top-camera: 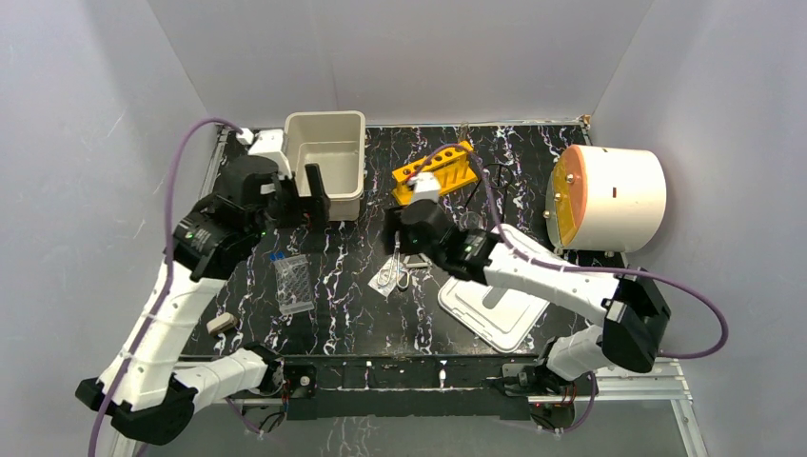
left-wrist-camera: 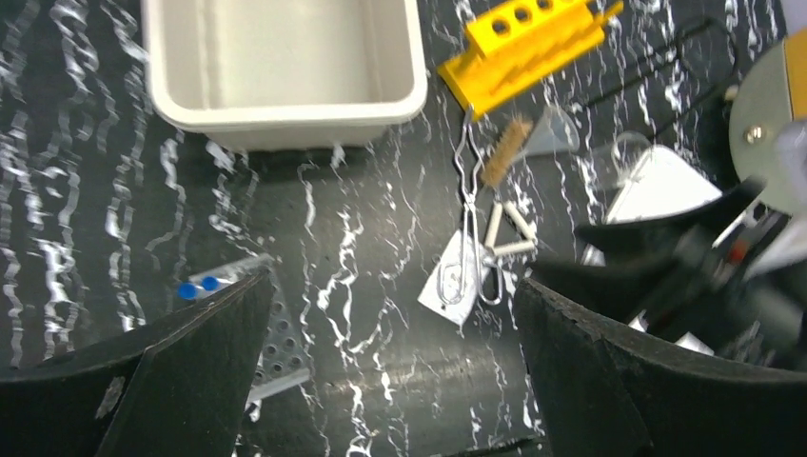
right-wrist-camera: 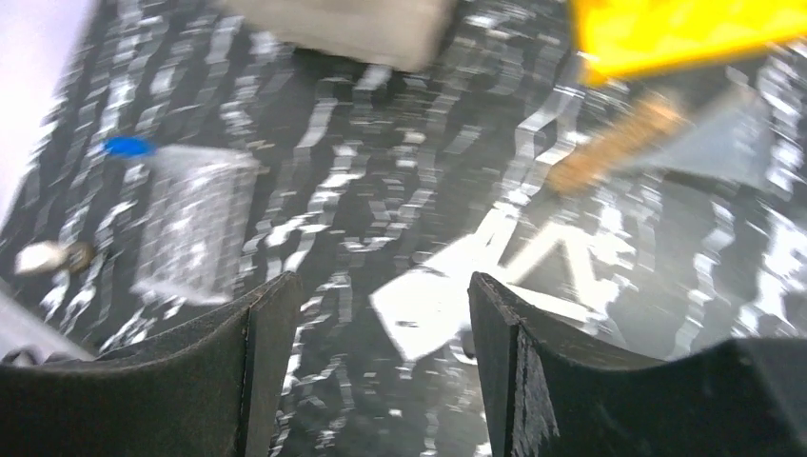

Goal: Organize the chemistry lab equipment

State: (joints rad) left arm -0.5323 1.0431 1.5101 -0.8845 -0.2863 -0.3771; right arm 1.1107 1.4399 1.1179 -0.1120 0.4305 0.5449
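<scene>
Thin metal tweezers (left-wrist-camera: 466,224) lie on the black marbled table with a white triangle (left-wrist-camera: 507,233) and a shiny square plate (left-wrist-camera: 445,290) at their lower end. In the top view this cluster (top-camera: 391,276) sits just below my right gripper (top-camera: 397,251). That gripper (right-wrist-camera: 376,352) is open and holds nothing, and the pale plate (right-wrist-camera: 433,305) shows past its tips. A tan brush-like stick (left-wrist-camera: 504,152) lies below the yellow rack (left-wrist-camera: 523,43). Blue-capped vials (left-wrist-camera: 198,285) rest in a clear perforated holder (top-camera: 293,283). My left gripper (left-wrist-camera: 390,352) hangs wide open and empty in front of the beige bin (top-camera: 324,157).
A white drum with an orange lid (top-camera: 609,198) stands at the right. A white tray lid (top-camera: 495,309) lies near the front right. A small tan piece (top-camera: 221,324) sits at the front left. A clear funnel (left-wrist-camera: 552,133) and thin black wires (left-wrist-camera: 666,57) lie beside the yellow rack.
</scene>
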